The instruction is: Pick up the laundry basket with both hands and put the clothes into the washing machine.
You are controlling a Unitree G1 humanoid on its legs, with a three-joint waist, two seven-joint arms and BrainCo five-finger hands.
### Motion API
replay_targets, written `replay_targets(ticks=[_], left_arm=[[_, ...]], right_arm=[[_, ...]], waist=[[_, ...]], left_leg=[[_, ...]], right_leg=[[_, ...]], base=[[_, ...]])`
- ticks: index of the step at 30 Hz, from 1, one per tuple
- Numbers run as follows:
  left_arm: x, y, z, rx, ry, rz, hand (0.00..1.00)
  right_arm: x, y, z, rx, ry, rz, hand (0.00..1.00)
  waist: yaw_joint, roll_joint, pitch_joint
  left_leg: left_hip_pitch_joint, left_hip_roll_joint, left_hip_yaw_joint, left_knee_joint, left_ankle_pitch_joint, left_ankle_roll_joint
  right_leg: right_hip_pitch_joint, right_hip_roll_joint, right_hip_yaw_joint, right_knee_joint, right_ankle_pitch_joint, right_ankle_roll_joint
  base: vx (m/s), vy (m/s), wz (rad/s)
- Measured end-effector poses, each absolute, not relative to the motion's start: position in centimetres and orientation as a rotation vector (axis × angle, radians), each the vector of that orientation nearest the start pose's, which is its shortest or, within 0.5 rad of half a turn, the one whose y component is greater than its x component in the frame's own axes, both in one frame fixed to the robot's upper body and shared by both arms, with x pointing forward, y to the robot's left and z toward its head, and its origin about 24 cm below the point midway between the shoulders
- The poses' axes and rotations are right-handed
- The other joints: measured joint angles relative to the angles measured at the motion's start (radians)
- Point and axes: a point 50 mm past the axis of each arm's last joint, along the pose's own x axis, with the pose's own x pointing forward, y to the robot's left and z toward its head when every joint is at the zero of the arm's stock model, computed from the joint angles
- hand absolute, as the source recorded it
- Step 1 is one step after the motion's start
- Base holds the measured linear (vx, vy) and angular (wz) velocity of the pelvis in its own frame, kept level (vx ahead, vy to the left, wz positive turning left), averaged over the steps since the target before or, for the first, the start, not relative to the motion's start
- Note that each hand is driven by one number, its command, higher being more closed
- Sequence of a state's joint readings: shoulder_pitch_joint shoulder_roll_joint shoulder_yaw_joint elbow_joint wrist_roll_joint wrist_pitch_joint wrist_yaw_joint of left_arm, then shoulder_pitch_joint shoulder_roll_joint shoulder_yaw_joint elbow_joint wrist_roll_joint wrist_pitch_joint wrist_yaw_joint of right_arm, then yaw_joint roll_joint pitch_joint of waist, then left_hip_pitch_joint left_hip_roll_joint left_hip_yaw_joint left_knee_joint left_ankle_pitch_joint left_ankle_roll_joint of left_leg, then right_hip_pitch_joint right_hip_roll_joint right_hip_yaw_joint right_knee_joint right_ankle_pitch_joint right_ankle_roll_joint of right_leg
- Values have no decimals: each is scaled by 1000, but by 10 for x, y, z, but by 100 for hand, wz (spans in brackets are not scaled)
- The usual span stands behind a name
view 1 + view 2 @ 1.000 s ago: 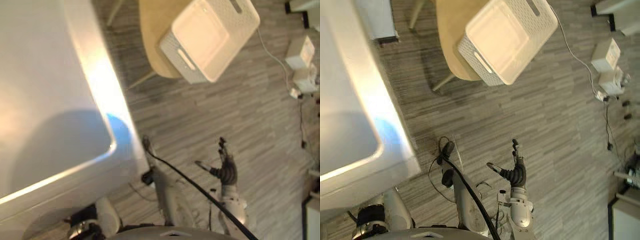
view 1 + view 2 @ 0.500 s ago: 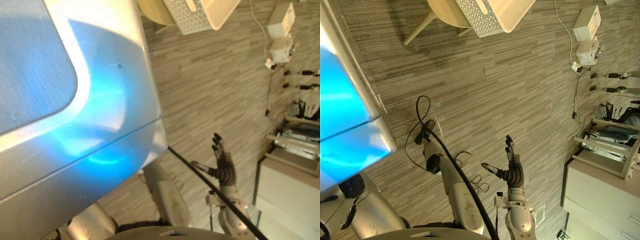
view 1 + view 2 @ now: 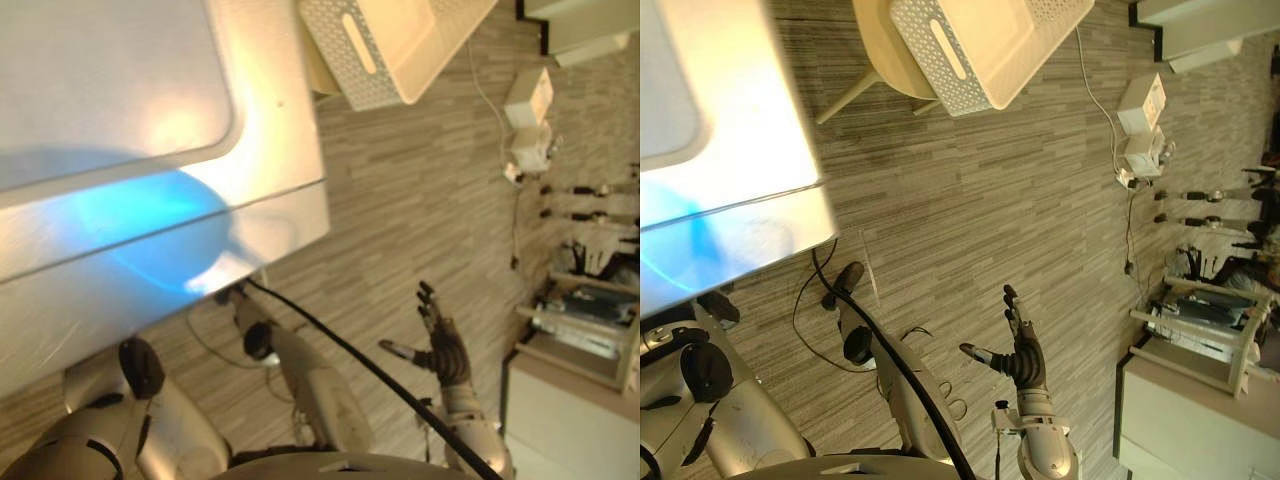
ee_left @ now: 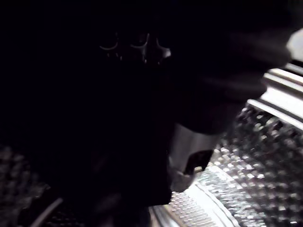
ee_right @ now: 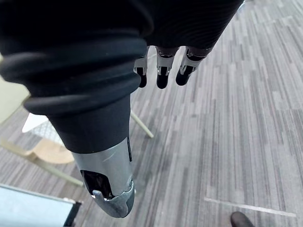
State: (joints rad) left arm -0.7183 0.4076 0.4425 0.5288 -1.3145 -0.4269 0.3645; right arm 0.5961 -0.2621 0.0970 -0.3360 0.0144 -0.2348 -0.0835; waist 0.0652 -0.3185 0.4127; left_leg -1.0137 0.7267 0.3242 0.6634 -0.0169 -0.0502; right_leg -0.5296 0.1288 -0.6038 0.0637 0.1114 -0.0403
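The white perforated laundry basket (image 3: 980,50) stands on a wooden chair (image 3: 880,45) at the far side, its inside looking bare. The washing machine (image 3: 150,120) takes up the left, seen from above. My left hand (image 4: 189,146) is deep in the dark, with the drum's dimpled steel wall (image 4: 251,156) beside it. My right hand (image 3: 1020,355) hangs open over the floor at the lower right, fingers straight and thumb spread, holding nothing. In its wrist view the fingertips (image 5: 162,75) point at bare floor.
White boxes with a cord (image 3: 1140,125) lie on the floor at the right. A white cabinet (image 3: 1180,420) and a metal rack (image 3: 1210,310) stand along the right edge. A dark shoe tip (image 5: 244,220) shows on the floor. Striped grey floor lies between machine and basket.
The whole picture has swung, so the camera moved; the machine's top now sits higher and the basket has come back into fuller view. My right hand keeps its open pose.
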Motion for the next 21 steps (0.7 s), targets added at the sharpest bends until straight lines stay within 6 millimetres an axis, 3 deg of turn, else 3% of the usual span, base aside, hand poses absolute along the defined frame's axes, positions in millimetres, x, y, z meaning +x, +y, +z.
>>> replay_targets(ticks=[3,8,12,17,19,21], left_arm=[[351,304,192,-991,-506,547,0],[364,274,216,-834,-528,424,0],[363,274,223,-723,-560,393,0],[360,290,223,-525,-528,363,0],[358,301,217,-460,-501,379,0],[357,318,193,-353,-389,429,0]], right_arm=[[126,-190,28,-228,73,14,0],[122,-191,13,-234,149,26,0],[123,-190,14,-232,138,33,0],[128,-198,19,-248,112,-4,0],[133,-203,22,-256,90,-25,0],[141,-203,26,-259,63,-22,0]], waist=[[23,0,0],[25,0,0],[6,0,0],[-11,0,0],[-18,0,0],[-22,-5,-4]], left_leg=[[0,-17,-4,-1,1,7],[6,-68,6,-20,10,17],[12,-82,9,-17,13,19],[43,-80,36,-20,15,18],[66,-80,50,-21,16,20],[126,-81,98,-47,20,30]], right_leg=[[-1,0,46,8,-9,13],[-3,-9,126,6,-18,30],[-2,-24,126,23,-17,36],[4,-38,126,31,-11,36],[12,-44,128,32,-2,37],[31,-55,149,31,1,41]], base=[[51,27,26],[45,38,42],[52,36,6],[55,-18,-7],[66,-15,-9],[81,-21,-9]])
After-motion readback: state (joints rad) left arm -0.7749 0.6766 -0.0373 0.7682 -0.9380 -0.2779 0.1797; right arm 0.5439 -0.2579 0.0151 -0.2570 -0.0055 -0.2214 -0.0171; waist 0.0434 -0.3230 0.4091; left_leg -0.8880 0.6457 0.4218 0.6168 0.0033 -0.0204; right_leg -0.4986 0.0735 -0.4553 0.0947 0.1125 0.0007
